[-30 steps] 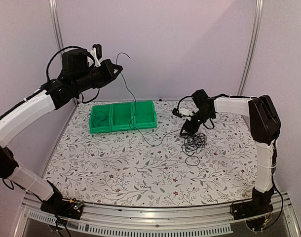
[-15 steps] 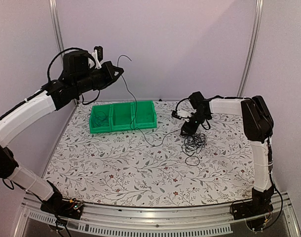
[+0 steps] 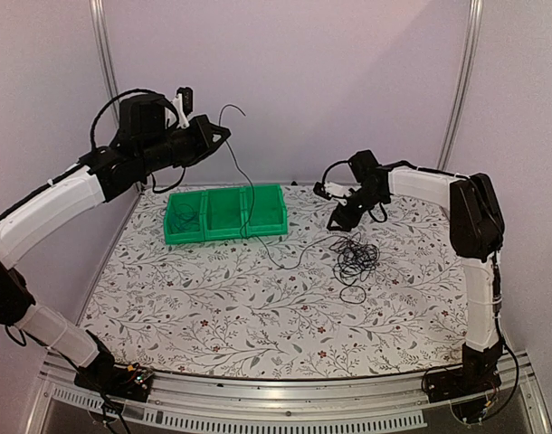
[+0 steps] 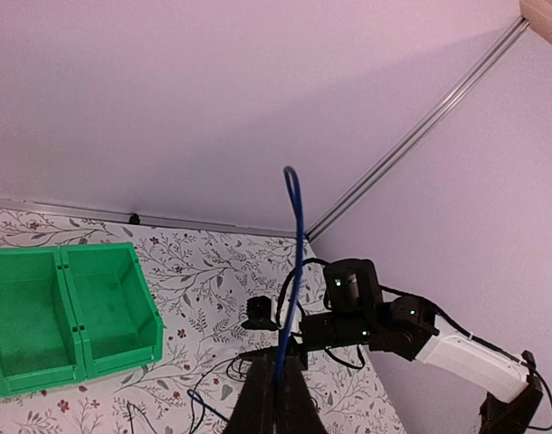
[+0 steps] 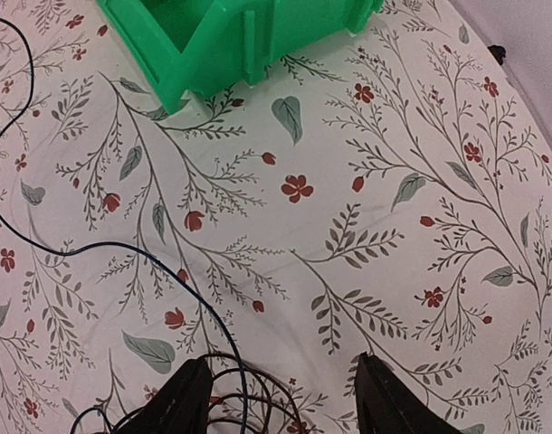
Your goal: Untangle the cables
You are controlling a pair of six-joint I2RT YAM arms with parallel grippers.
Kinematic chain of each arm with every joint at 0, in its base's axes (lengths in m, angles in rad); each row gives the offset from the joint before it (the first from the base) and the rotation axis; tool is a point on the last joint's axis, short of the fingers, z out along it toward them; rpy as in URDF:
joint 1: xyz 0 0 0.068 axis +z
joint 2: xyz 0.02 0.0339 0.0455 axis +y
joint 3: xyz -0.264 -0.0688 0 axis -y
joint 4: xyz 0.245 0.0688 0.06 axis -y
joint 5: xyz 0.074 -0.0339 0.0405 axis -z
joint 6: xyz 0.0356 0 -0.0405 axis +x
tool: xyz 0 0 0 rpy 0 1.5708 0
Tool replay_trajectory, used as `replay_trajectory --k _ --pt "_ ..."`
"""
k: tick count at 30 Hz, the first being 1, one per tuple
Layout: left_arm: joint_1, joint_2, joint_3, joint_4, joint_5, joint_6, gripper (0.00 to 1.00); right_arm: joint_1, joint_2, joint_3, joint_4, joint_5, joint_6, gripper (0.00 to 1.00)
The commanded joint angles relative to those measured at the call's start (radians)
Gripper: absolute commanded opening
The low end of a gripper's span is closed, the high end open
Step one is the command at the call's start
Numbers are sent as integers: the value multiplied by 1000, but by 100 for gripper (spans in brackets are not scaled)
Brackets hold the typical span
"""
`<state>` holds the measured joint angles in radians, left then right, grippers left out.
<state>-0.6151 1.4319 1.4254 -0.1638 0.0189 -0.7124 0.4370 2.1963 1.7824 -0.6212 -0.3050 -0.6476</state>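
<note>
Jaws: left gripper [image 4: 278,384] clamps blue cable [image 4: 299,253]; right gripper [image 5: 285,398] spread, empty.
Risk: I judge tangle [image 3: 356,258], centre right, unpinned, drags along.

Two arms [image 3: 59,194] [image 3: 475,217], three green bins [image 3: 225,212], one blue cable [image 4: 300,244], one tangle [image 3: 356,258] of perhaps several black cables [image 5: 242,398].
</note>
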Motion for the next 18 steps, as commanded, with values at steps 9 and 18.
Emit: replay_trajectory --k 9,18 --pt "-3 6 -5 -13 4 -1 0 -35 73 63 -131 -129 -51 56" --pt "-1 10 -3 -11 11 -1 0 -36 101 67 -151 -137 -46 47"
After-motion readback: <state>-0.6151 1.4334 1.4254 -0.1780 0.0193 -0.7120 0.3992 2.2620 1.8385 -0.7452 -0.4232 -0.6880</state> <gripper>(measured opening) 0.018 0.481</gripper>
